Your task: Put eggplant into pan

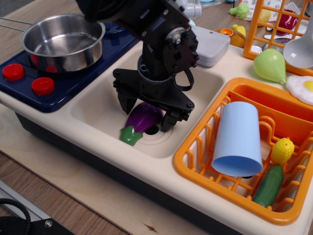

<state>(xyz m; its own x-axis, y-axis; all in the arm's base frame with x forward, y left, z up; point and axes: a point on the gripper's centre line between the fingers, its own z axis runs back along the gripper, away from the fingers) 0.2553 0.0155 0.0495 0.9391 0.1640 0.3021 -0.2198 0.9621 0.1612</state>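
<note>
The purple eggplant (142,119) with its green cap (129,135) lies on the floor of the cream toy sink (98,105), next to the drain. My black gripper (146,113) is down in the sink, open, with one finger on each side of the eggplant's purple body. I cannot tell whether the fingers touch it. The shiny steel pan (62,40) stands empty on the blue stove (73,73) at the back left, its thin handle pointing left.
An orange dish rack (195,161) at the right holds a light blue cup (237,139), a dark green cucumber (268,185) and a yellow corn (282,150). A pale green pear (269,65), a fried egg (302,88) and a grey box (211,45) lie behind. Two red knobs (43,85) sit on the stove.
</note>
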